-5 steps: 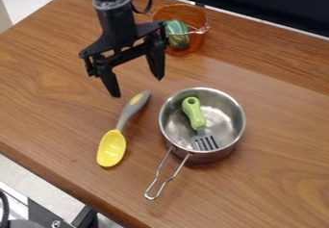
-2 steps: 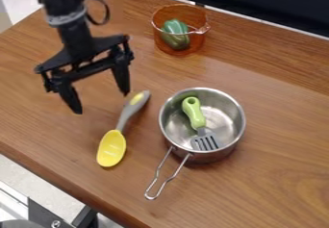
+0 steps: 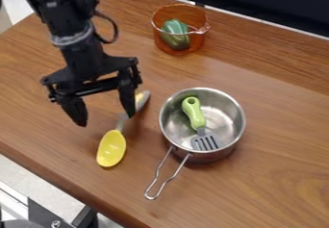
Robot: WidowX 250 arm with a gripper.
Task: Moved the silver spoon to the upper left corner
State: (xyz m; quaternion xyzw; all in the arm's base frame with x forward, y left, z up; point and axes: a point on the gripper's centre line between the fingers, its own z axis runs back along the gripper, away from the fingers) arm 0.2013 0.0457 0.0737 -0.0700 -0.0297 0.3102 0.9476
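Note:
The gripper [image 3: 107, 120] hangs over the left part of the table with its fingers spread wide and nothing held between them. A spoon [image 3: 112, 148] with a yellow bowl and a grey handle lies on the wood, its bowl toward the front edge and its handle pointing up and to the right. The gripper's right finger crosses in front of the handle and hides part of it; whether they touch I cannot tell. The left finger stands to the left of the spoon.
Right of the spoon, a steel pot [image 3: 235, 126] holds a green-handled spatula [image 3: 193, 113], and its wire handle points toward the front. An orange transparent bowl [image 3: 198, 38] with a green vegetable [image 3: 175, 34] stands behind. The table's front edge [image 3: 59, 182] runs diagonally at lower left.
The gripper has moved left and toward the front over the last second, then slightly right and lower, over the spoon's handle. It has stayed open; the spoon, pot and bowl have not moved.

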